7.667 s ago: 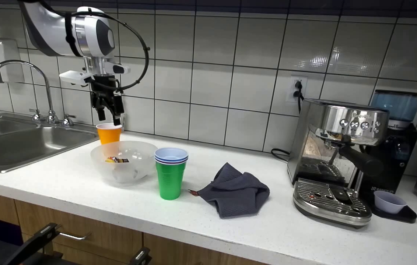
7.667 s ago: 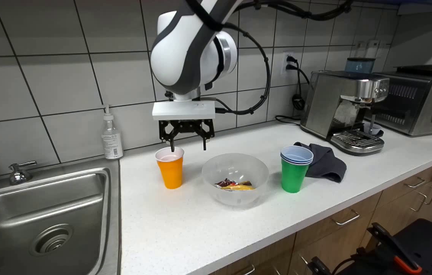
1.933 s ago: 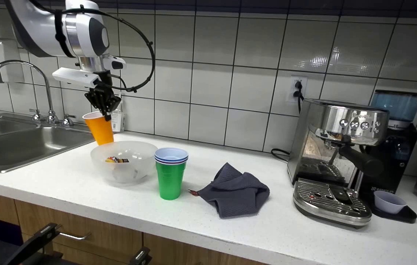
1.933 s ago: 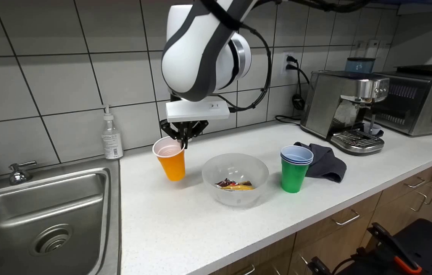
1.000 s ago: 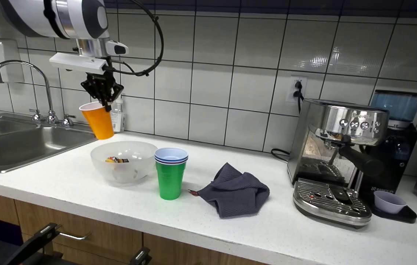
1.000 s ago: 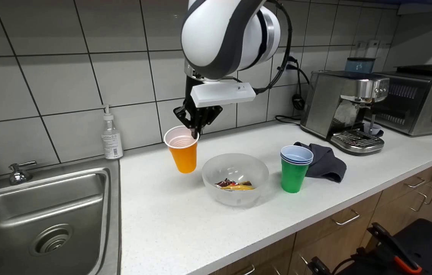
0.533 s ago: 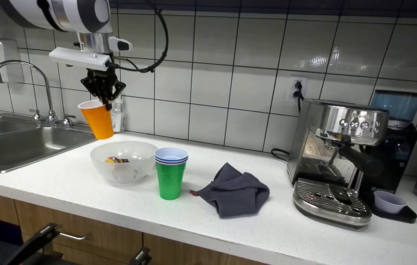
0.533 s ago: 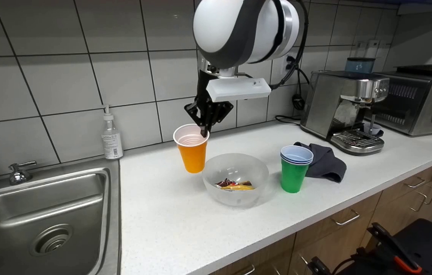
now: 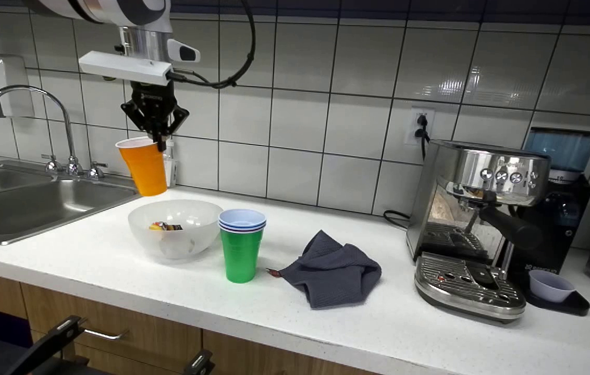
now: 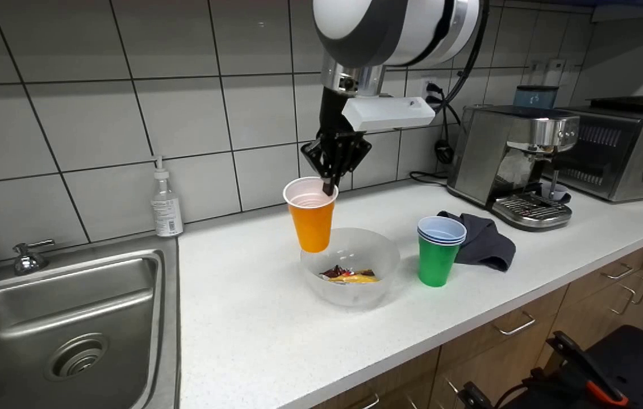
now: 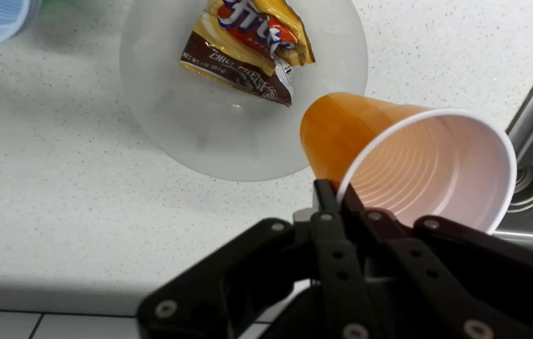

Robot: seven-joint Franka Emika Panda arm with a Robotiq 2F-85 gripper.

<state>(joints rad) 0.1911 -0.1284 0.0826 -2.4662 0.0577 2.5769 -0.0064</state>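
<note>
Orange outside and white within, the tapered plastic cup (image 10: 311, 227) hangs tilted above the white speckled surface (image 10: 242, 341), its mouth leaning toward the stainless-steel sink (image 10: 168, 318). Black fingers (image 11: 326, 195) pinch one side of its rim, one within the cup and one outside. Nearby and lower sits a round frosted bowl (image 9: 198, 224) holding yellow-and-brown foil snack packaging (image 11: 247, 52), with nested plastic cups, green outermost (image 9: 241, 255), just past it. That small grip probably lets the thin cup swing, so slow, even motion and good clearance over the bowl's rim should suit best.
</note>
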